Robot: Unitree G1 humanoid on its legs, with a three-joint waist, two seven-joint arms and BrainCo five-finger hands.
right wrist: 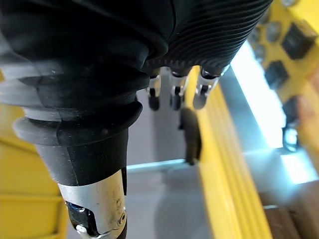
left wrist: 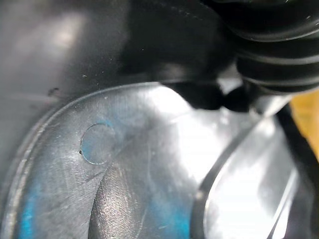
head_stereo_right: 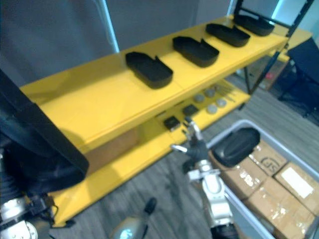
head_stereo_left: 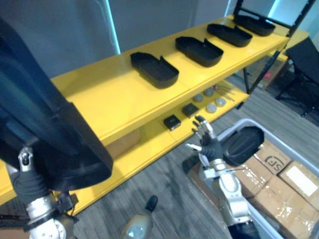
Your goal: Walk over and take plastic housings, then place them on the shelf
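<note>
A long yellow two-tier metal shelf (head_stereo_left: 99,94) runs slantwise from the robot's near left to its far right. Against its near left end rises a large black plastic housing (head_stereo_left: 40,129), a shallow moulded shell carried tilted on edge. The left wrist view looks at its scuffed, glossy surface from very close. The left hand (head_stereo_left: 26,180) sits under the housing's lower edge. Its fingers are hidden behind the shell, so I cannot tell how they grip.

To the right stands a grey open bin (head_stereo_left: 234,125) packed with brown cardboard cartons (head_stereo_left: 279,199). Four black tray-like housings lie crosswise on the upper deck, well apart, the nearest (head_stereo_left: 154,69) about mid-shelf. A bare yellow stretch lies between that tray and the carried housing.

On the cartons lies a smaller black rounded housing (head_stereo_left: 244,144), its long axis running away to the right. It is just beside the right hand (head_stereo_left: 208,147), on that hand's right. That hand's fingers are straight and spread, holding nothing.

The next move probably turns on that bare stretch. It lies ahead and right of the carried housing, nearer the left hand, and laying the shell crosswise would match the row.

Small black blocks (head_stereo_left: 172,121) and grey discs (head_stereo_left: 212,107) sit on the lower deck.
</note>
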